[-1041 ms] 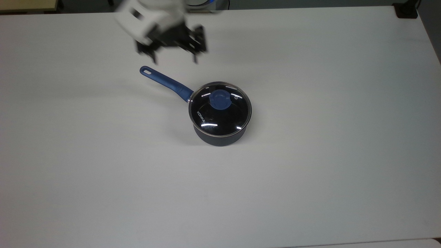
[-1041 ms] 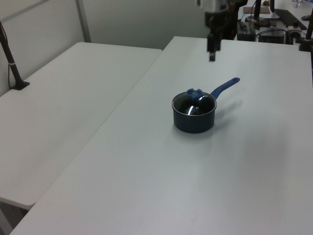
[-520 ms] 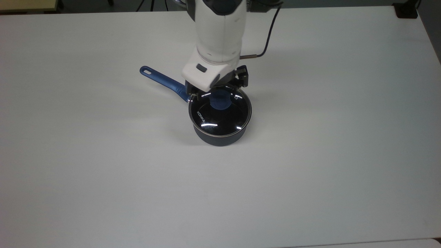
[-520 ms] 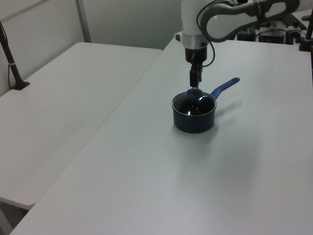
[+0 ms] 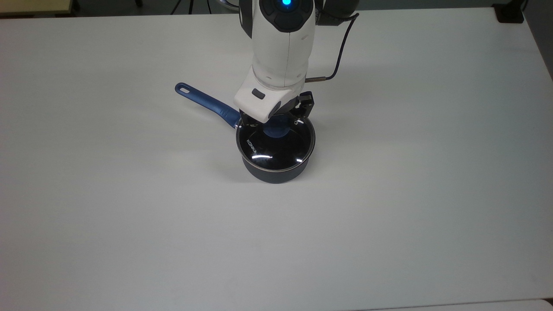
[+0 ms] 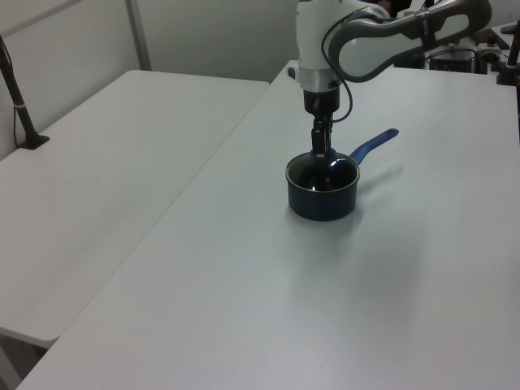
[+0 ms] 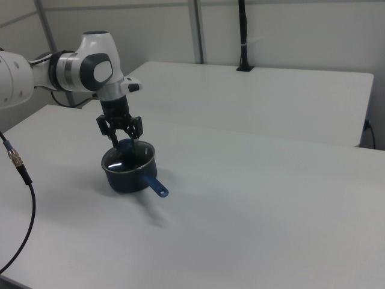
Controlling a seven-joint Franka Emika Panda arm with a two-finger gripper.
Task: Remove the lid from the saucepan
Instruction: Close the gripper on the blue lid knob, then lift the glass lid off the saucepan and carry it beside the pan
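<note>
In the top view, the round clear glass lid [image 5: 275, 144] with its blue knob sits on the small dark saucepan [image 5: 276, 170], the two-finger gripper [image 5: 274, 122] directly over the knob. In the left view, the gripper [image 6: 322, 153] reaches down to the lid's centre. In the right view, the jaws stand spread, the knob between them, untouched.

Glass lid [image 5: 276, 144] seated on saucepan [image 5: 276, 172]

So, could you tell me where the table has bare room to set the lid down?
The table is bare on every side of the saucepan. Only the saucepan's handle sticks out over it.
</note>
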